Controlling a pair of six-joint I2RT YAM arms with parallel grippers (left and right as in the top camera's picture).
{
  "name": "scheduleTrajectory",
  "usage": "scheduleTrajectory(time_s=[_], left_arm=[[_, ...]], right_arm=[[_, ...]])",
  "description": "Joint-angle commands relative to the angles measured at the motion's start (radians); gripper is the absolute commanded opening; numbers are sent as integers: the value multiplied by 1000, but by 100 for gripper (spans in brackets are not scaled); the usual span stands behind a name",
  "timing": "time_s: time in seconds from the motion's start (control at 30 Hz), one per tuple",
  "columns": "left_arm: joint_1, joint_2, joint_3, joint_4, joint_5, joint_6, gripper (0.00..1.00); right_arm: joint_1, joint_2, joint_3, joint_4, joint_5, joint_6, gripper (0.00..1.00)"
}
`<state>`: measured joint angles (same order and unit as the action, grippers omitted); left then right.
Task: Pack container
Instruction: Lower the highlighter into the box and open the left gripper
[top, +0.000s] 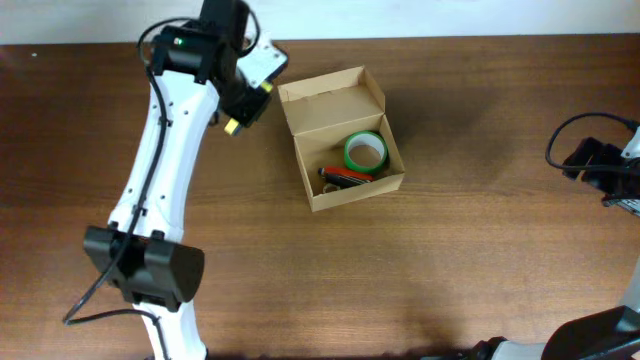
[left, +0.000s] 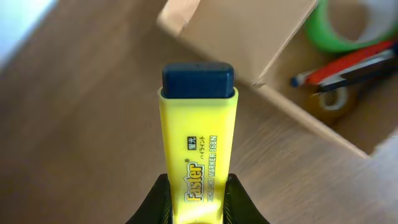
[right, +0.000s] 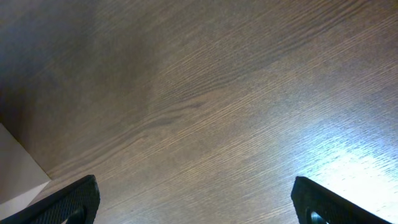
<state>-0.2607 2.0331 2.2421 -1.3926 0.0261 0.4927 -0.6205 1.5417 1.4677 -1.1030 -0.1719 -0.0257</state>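
— Where do we find the container (top: 334, 101)?

— On the table (top: 480, 250), toward its far side. It's plain light-brown cardboard with its flap lid standing open. We see a green tape roll (top: 365, 152) and a red-handled tool (top: 348, 175) inside.

— And our hands?

— Our left gripper (left: 198, 190) is clamped on a yellow highlighter (left: 199, 137) just beside the box's corner. Our right gripper (right: 199, 205) is spread wide over bare wood, well apart.

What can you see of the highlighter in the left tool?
The highlighter is a flat yellow plastic marker with a dark blue cap on and black print along the barrel. Its middle is clamped in the left tool, cap pointing toward the wrist camera's side. It hangs over the wood table, just outside the wall of the open cardboard container. Nothing else touches it.
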Motion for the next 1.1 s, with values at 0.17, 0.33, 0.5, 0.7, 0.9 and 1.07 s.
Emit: scheduleTrajectory(time_s=[0.17,0.33,0.5,0.7,0.9,1.07], left_arm=[[-222,161,113,-54,31,223,1],[-316,200,112,-56,31,299,1],[-365,315,112,-63,65,335,1],[-367,352,103,-35,96,377,1],[-363,406,51,-29,120,376,1],[-362,406,-28,3,116,376,1]], right_arm=[[-2,-8,-5,-1,-9,8,99],[-2,-8,-5,-2,-10,9,99],[-2,-8,-5,0,-29,9,99],[-2,-8,-5,0,-39,9,99],[-2,-8,-5,0,-39,8,100],[-2,-8,-5,0,-39,8,100]])
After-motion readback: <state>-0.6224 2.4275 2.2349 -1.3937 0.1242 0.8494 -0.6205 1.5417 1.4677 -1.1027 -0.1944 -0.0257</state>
